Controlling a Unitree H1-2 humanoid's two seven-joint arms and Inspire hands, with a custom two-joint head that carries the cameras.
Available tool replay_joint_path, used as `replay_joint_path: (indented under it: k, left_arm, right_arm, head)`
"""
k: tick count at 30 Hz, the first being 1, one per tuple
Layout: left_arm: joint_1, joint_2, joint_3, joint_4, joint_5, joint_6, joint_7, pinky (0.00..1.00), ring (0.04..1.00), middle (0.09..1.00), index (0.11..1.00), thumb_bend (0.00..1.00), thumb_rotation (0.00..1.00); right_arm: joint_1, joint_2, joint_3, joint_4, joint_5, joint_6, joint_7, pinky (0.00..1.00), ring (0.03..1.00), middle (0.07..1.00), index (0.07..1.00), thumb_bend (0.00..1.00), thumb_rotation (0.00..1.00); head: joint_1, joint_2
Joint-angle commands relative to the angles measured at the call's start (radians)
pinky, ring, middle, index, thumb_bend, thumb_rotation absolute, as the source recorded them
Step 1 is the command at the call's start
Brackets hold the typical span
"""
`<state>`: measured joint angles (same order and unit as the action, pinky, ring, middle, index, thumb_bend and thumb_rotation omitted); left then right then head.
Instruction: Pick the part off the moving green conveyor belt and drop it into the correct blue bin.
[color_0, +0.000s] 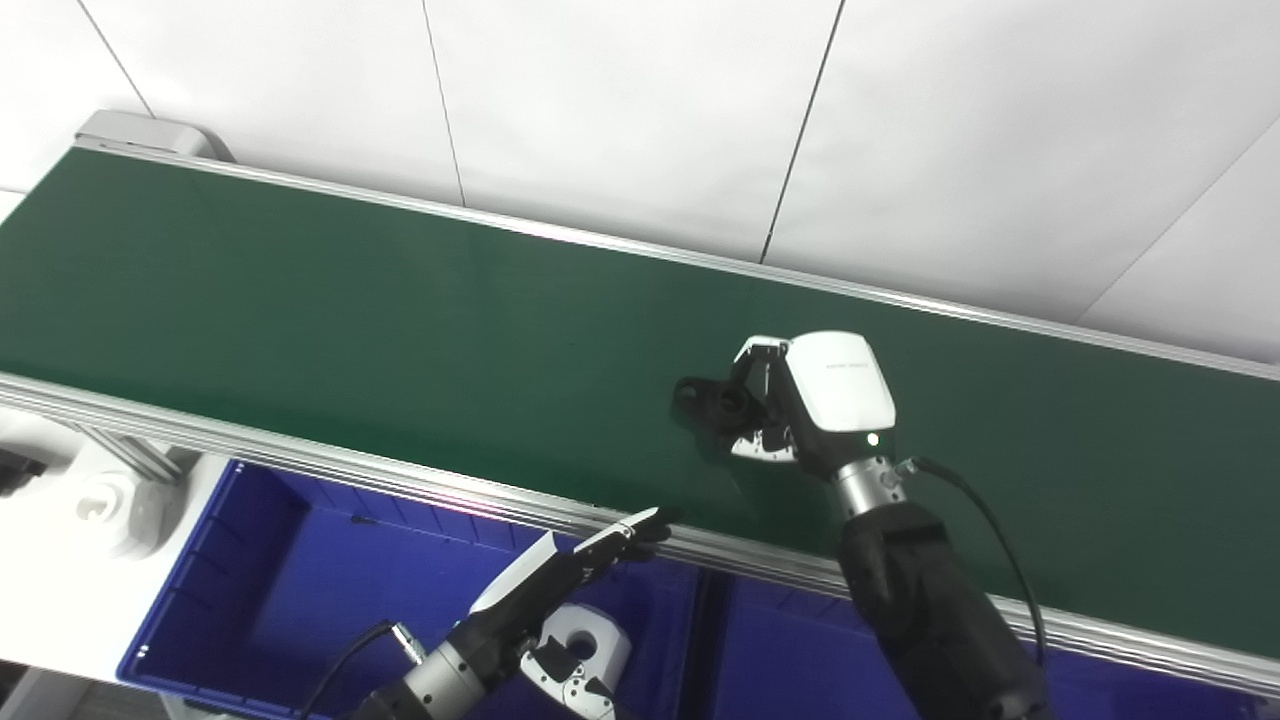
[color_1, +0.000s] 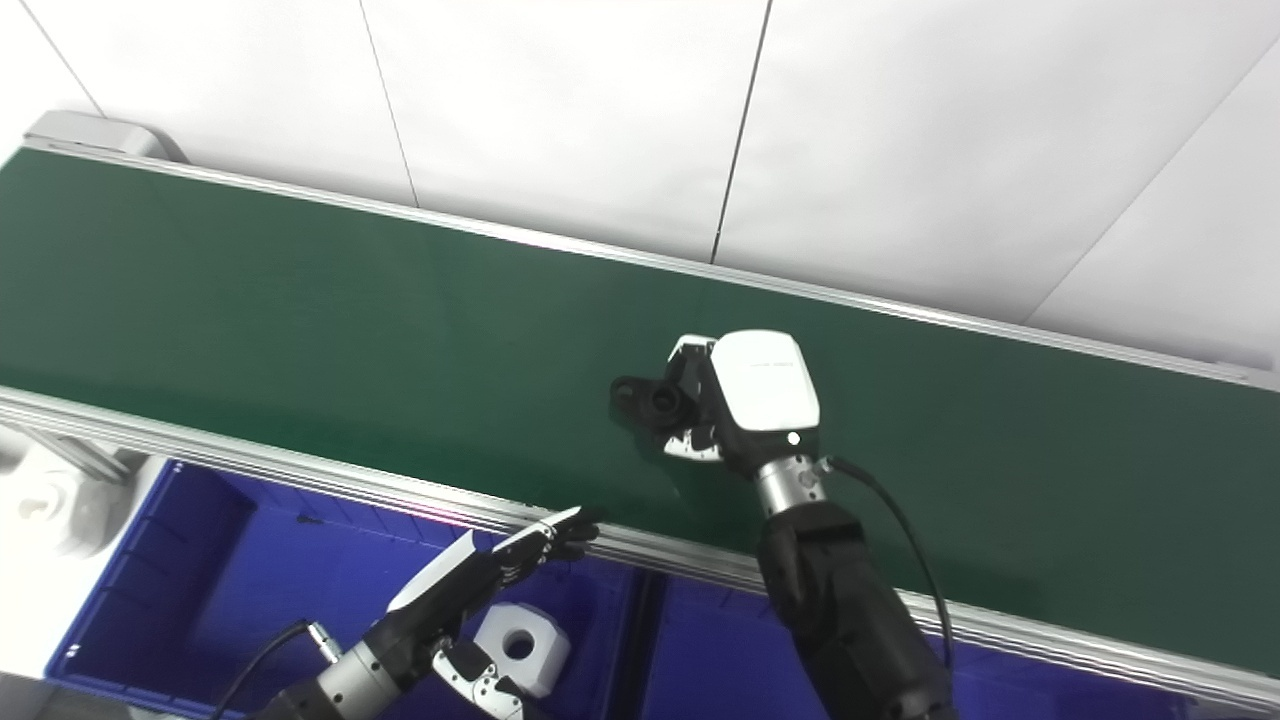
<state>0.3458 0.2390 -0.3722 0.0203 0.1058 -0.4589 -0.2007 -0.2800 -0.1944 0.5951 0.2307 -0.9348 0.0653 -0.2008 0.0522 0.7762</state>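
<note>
The small black plastic part (color_0: 712, 401) lies on the green conveyor belt (color_0: 350, 330), pinched by the right hand (color_0: 800, 405). A firm grip should be confirmed before lifting. The left hand (color_0: 560, 585) is held spread, empty.

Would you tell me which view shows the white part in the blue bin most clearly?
The right eye view: the white part in the blue bin shows its hole and block shape, mostly clear of the left hand. In the left eye view the hand overlaps more of it.
</note>
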Motion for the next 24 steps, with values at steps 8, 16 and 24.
replay_joint_path:
  k: [8,16,24]
  left_arm:
    - [0.008,0.004,0.01,-0.035,-0.004,-0.01,-0.006,0.89,0.933,0.96,0.927,0.93,0.24]
    - [0.007,0.011,0.019,-0.039,-0.025,-0.009,-0.023,0.9,0.936,0.962,0.927,0.93,0.24]
    - [0.007,0.021,0.033,-0.047,-0.034,-0.01,-0.035,0.87,0.925,0.961,0.931,0.93,0.24]
  right_arm:
    - [0.109,-0.037,-0.099,-0.278,0.0,0.035,0.115,0.08,0.139,0.194,0.469,0.51,0.12]
    - [0.243,-0.06,-0.206,-0.496,0.019,0.043,0.214,0.16,0.231,0.462,0.481,0.53,0.0]
    - [0.397,-0.105,-0.285,-0.662,0.035,-0.008,0.261,0.12,0.182,0.469,0.479,0.53,0.0]
  head:
    - [-0.014,0.008]
    - [-0.042,0.022]
    - [-0.077,0.043]
